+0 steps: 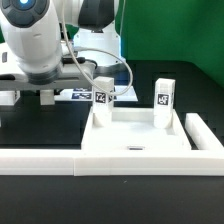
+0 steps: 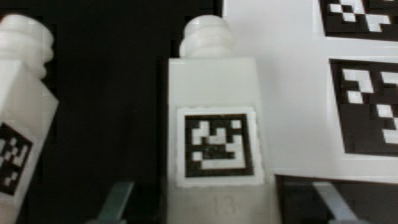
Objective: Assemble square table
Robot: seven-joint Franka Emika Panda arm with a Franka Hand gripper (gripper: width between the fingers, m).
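A: The leg (image 2: 214,100) looks like white plastic, smooth-sided and matt.
B: Its tag (image 2: 217,147) seems a flat printed label, black on white, without shine.
A: The slab (image 1: 135,138) has the same dull white plastic look.
B: The arm (image 1: 35,45) has a glossier white shell, and the table (image 1: 30,125) is matt black.

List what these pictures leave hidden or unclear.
- Wrist view: the middle leg runs off the picture's edge, so it is unclear whether the jaws grip it.
- Wrist view: the second leg is half cut off by the edge.
- Exterior view: the jaws are too dark and small under the arm.
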